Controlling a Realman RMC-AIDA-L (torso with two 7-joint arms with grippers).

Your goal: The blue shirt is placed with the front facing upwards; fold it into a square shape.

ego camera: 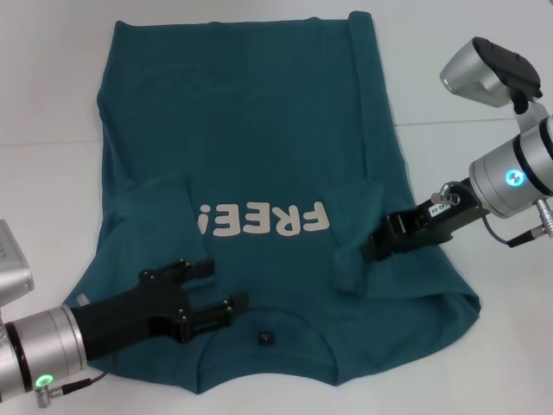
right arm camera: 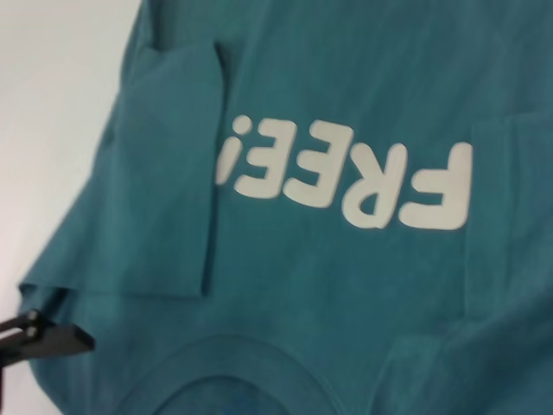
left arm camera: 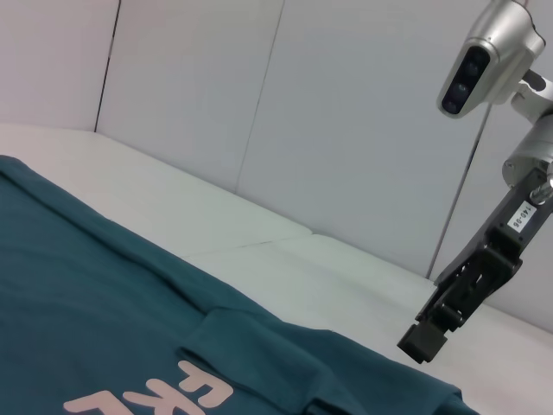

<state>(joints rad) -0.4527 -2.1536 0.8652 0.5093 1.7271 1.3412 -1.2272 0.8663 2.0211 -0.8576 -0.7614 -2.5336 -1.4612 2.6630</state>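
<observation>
Shirt (ego camera: pixel 251 147) flat, both sleeves folded in; left gripper (ego camera: pixel 214 290) jaws open over collar side, right gripper (ego camera: pixel 373 249) jaws' state unclear.

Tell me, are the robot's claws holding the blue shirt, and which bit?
Neither seems to hold anything. The left gripper hovers open by the blue shirt's collar. The right gripper sits at the folded-in sleeve; a pinch there cannot be told.

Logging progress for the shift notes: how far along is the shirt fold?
About midway. Done: both sleeves of the blue shirt lie folded in over the front, beside the FREE! lettering. In hand: the left gripper is open over the collar end; the right gripper is at the right sleeve fold. Left: folding the long body into a square.
</observation>
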